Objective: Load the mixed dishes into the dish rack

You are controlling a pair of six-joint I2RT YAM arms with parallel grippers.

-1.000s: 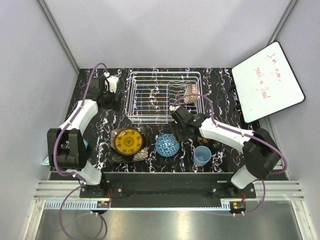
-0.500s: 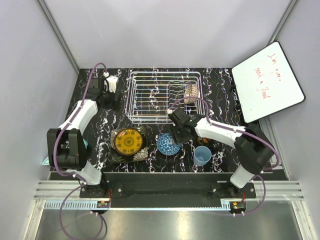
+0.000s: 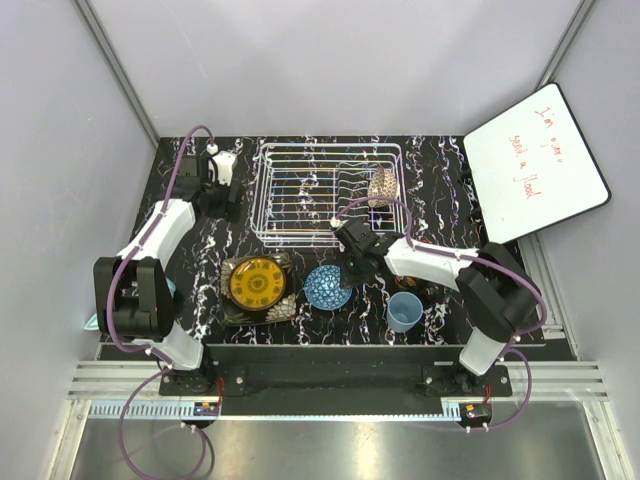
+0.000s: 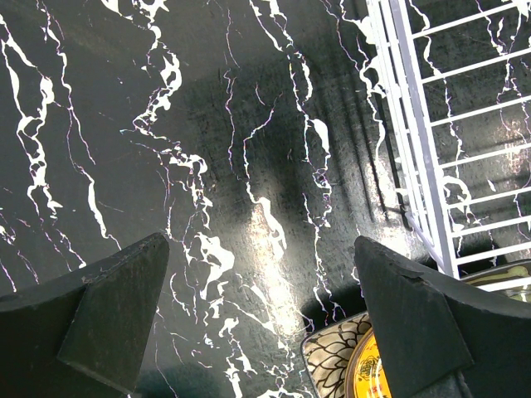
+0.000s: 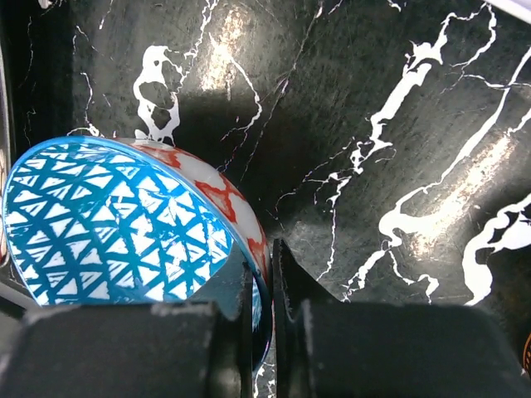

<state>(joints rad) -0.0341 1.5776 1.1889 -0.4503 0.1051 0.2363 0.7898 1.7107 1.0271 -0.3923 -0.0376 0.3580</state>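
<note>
One blue patterned bowl sits just on the near side of the dish rack, its right rim clamped edgewise by the right gripper. I reckon so thin a pinch could let it swing, slip or clip the wires. The left gripper hangs spread wide.

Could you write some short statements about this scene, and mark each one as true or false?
1. The right gripper pinches the rim of the blue patterned bowl. True.
2. The light-blue cup stands inside the white wire dish rack. False: it stands on the black marbled table, outside the rack.
3. The yellow-orange patterned round plate lies on the dark patterned squarish plate. True.
4. The left gripper holds a dish. False: it is open above the table and holds nothing.
5. The pinkish-white speckled bowl is in the rack. True.
</note>
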